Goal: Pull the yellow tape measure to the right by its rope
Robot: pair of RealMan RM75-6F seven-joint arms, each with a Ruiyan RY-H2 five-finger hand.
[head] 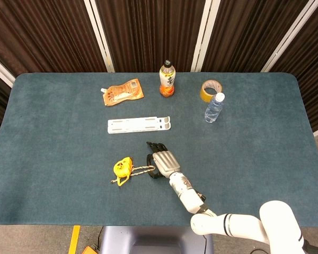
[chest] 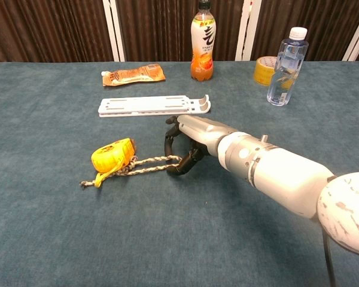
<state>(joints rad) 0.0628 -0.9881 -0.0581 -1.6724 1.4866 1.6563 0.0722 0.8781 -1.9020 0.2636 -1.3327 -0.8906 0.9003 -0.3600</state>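
Bright and even from above in both views, with only small soft shadows under the right hand [chest: 185,142] and the bottles on the table [head: 53,159], sharp across the head view, slightly soft and stretched on the near white arm at the lower right of the chest view.

My right hand [chest: 188,140] has a silver metal back and black fingers [chest: 169,141]; its glossy white cylindrical forearm [chest: 275,176] carries grey joint rings.

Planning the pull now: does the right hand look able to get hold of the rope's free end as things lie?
Probably yes: the right hand is already at the rope loop's right end, with nothing between them.
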